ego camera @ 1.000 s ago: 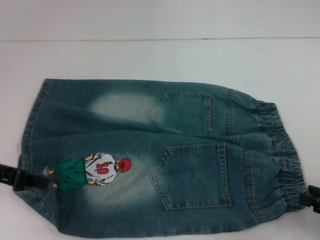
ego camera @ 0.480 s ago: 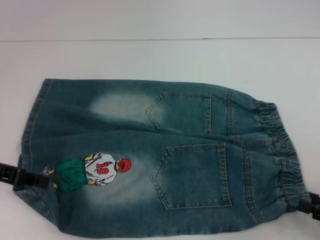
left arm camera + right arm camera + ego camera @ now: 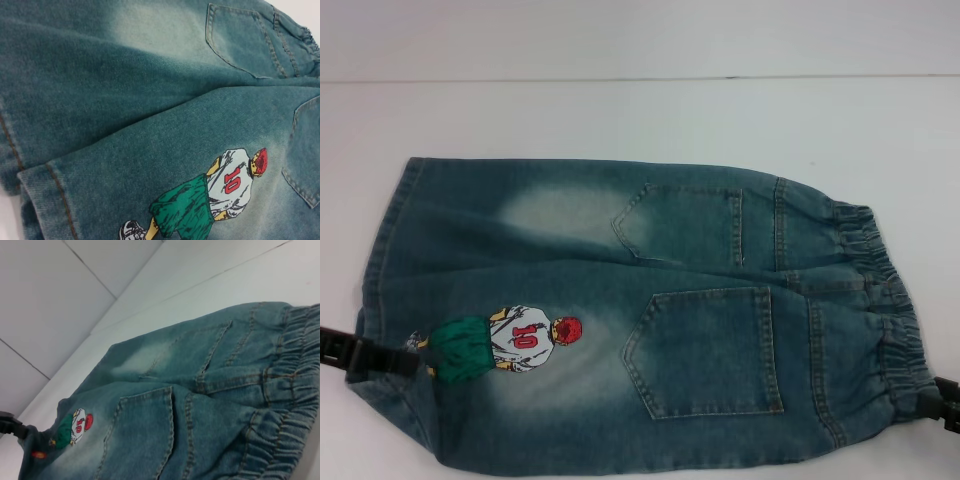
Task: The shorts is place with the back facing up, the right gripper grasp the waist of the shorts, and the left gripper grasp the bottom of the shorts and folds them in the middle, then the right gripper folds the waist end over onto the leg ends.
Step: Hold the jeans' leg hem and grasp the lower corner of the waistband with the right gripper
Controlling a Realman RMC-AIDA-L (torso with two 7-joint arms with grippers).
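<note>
Barely anything shifts — our right gripper (image 3: 942, 402) has crept closer onto the ruffled elastic waist end (image 3: 890, 310) of the blue-green faded denim shorts (image 3: 620, 310); our left gripper (image 3: 365, 355) stays at the leg hem (image 3: 380, 290). We cannot tell either's finger state, so the grasps look pending.

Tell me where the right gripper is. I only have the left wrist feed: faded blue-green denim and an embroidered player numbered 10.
Observer: In the head view, the black right gripper is at the corner of the ruffled elastic waistband nearest the robot. I can't tell whether it has a grip.
Operator: And the left one?
Observer: The black left gripper is at the stitched leg hem, right beside the embroidered player's feet.
Operator: Any fold started?
Observer: No. The blue-green denim shorts lie flat on the white table, with both back patch pockets facing up.
</note>
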